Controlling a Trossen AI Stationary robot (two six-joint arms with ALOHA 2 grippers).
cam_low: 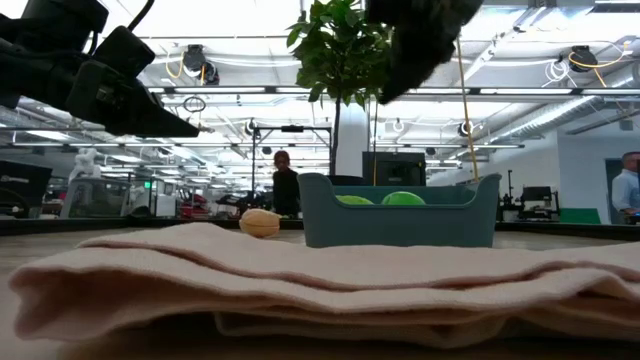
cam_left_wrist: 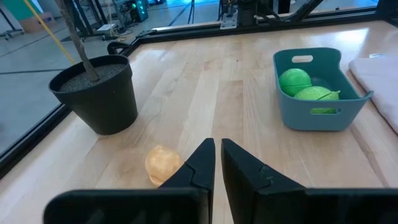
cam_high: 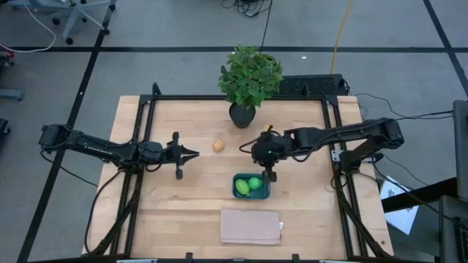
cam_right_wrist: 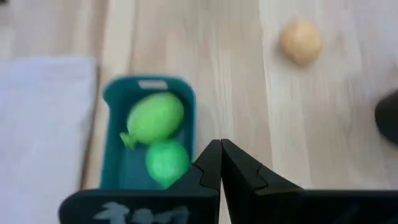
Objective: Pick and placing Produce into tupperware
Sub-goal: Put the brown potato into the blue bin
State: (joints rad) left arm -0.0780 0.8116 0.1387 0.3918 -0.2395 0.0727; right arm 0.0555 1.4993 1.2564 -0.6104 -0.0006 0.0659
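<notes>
The teal tupperware [cam_high: 251,186] stands on the table's near middle. In it lie a yellow-green oblong fruit [cam_right_wrist: 155,117] and a bright green ball [cam_right_wrist: 166,160]. A tan egg-like piece [cam_high: 218,146] rests on the bare wood, left of and beyond the tupperware. My right gripper [cam_high: 269,175] hangs shut and holds nothing above the tupperware's right end, fingers slanting down. My left gripper [cam_high: 191,153] is shut a little to the left of the tan piece [cam_left_wrist: 163,163], pointing at it without touching it.
A potted plant [cam_high: 248,80] in a black pot [cam_left_wrist: 99,93] stands at the far middle, close behind the tan piece. A folded beige cloth [cam_high: 251,226] lies by the near edge, just in front of the tupperware. Bare wood spreads on the left and right.
</notes>
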